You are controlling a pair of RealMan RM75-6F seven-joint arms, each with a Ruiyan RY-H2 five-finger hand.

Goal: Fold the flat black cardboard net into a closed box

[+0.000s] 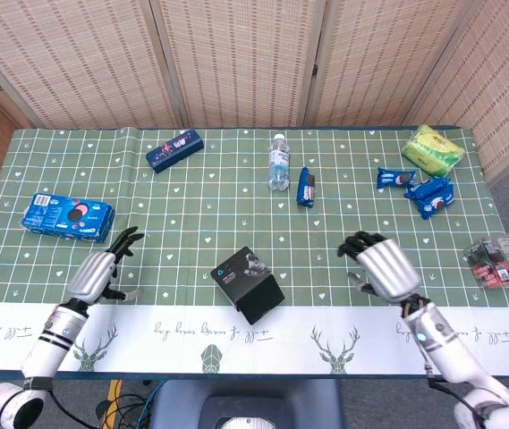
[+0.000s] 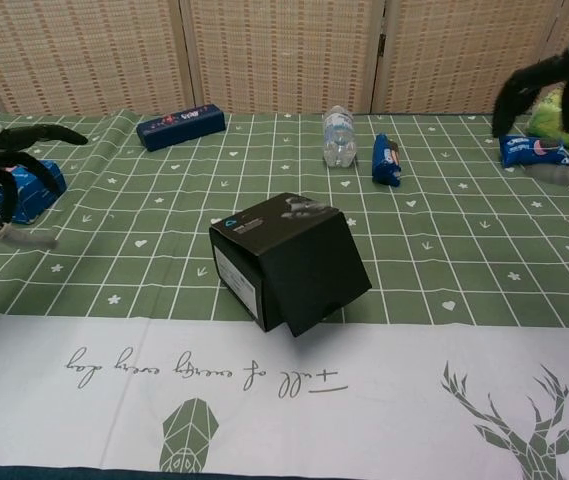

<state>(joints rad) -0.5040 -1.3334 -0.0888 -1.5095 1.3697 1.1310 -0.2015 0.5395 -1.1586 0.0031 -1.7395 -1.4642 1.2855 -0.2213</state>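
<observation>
The black cardboard box point(image 1: 248, 284) point(image 2: 288, 262) stands with its front flap open on the green cloth near the table's front edge, with a small label on one face. Neither hand touches it. My left hand point(image 1: 102, 270) point(image 2: 2, 180) hovers well to the box's left, fingers apart and empty. My right hand point(image 1: 382, 266) point(image 2: 562, 75) hangs off to the box's right, fingers curved but apart, holding nothing.
A blue cookie box point(image 1: 67, 218) lies at the left, a dark blue carton point(image 1: 173, 149) at the back left. A water bottle point(image 1: 278, 162) and blue snack packs point(image 1: 306, 187) point(image 1: 428, 195) sit behind the box, a yellow-green bag point(image 1: 432, 148) at the back right. A white runner point(image 2: 284, 395) edges the front.
</observation>
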